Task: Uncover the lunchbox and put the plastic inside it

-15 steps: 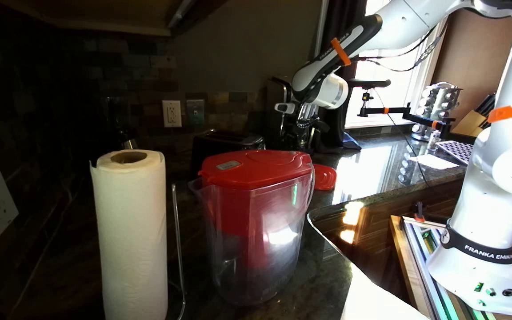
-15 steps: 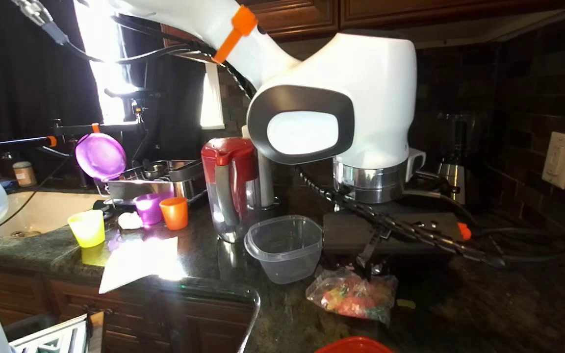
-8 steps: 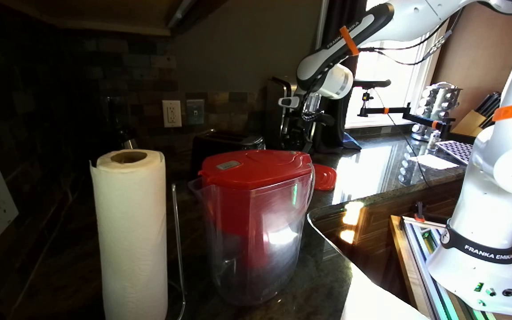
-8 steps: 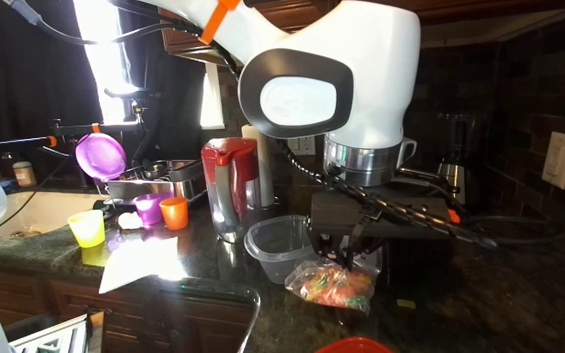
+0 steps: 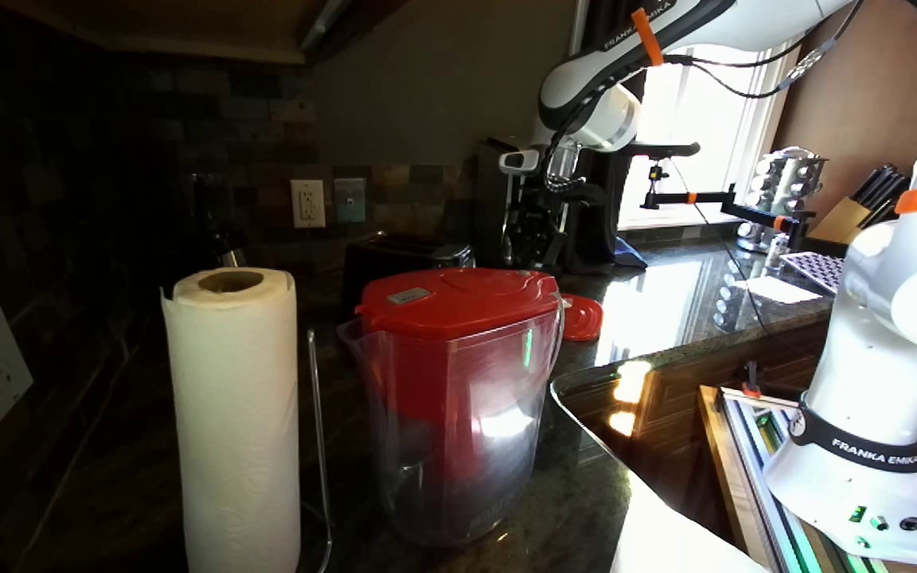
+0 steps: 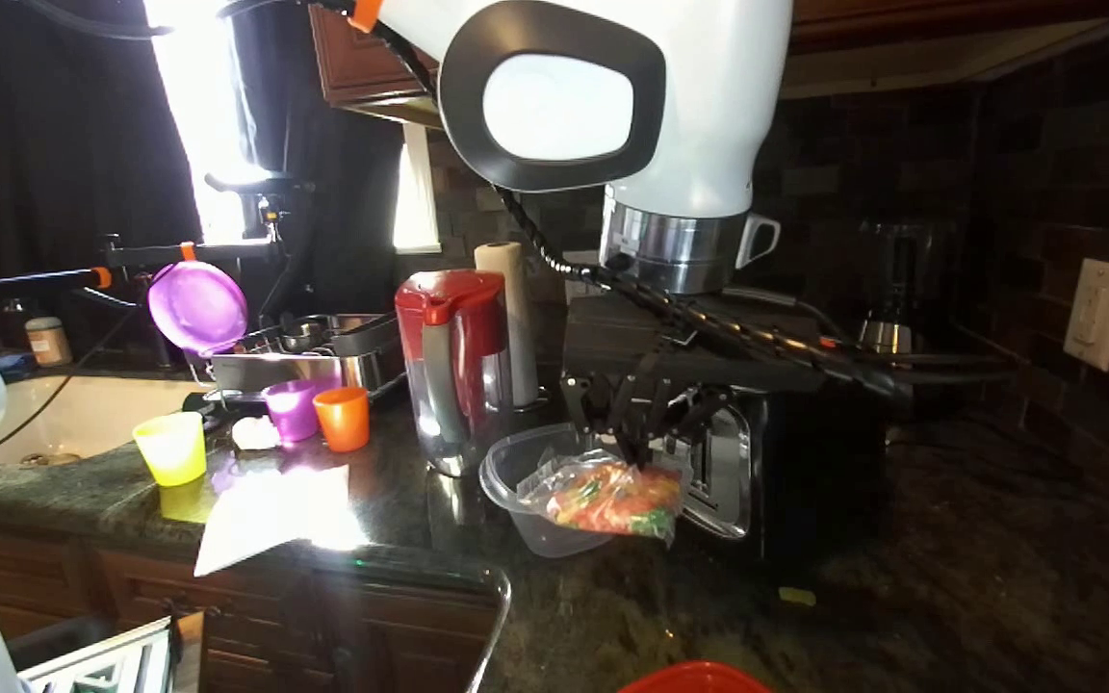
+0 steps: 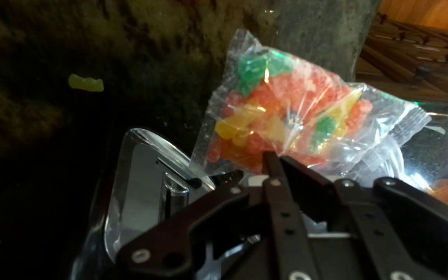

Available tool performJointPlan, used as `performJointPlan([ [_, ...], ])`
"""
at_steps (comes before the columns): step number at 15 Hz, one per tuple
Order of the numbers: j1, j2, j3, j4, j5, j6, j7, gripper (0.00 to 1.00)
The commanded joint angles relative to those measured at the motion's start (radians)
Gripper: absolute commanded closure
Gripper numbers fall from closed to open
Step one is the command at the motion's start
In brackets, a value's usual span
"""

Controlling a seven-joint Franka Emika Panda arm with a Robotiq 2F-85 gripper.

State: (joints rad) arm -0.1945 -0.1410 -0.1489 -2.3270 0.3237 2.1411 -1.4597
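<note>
Wrist view: I have the hand clenched on the candy bag.
Nearest in an exterior view, the red lid lies on the surface, cut off at the frame's bottom. Past it I see one yellowish gummy, also on the surface. Then comes the bag, hanging by its upper edge and hiding part of the uncovered tub from me; I can't tell whether it is over the mouth or only in front. The toaster stands near the tub, partly hidden by my hand. Beyond the tub I see the pitcher, upright, with three cups off to its left and the roll behind it.
</note>
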Motion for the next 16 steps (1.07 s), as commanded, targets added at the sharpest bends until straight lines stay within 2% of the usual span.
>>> performJointPlan([
  [1,0.052,-0.041,0.002,-0.013,0.001,-0.033,0.087,0.99],
  [8,0.149,-0.026,0.058,-0.016,0.018,-0.016,0.245,0.99],
  [13,0.183,-0.019,0.074,-0.031,0.022,0.003,0.294,0.99],
  [16,0.191,-0.012,0.071,-0.031,0.038,0.002,0.281,0.99],
])
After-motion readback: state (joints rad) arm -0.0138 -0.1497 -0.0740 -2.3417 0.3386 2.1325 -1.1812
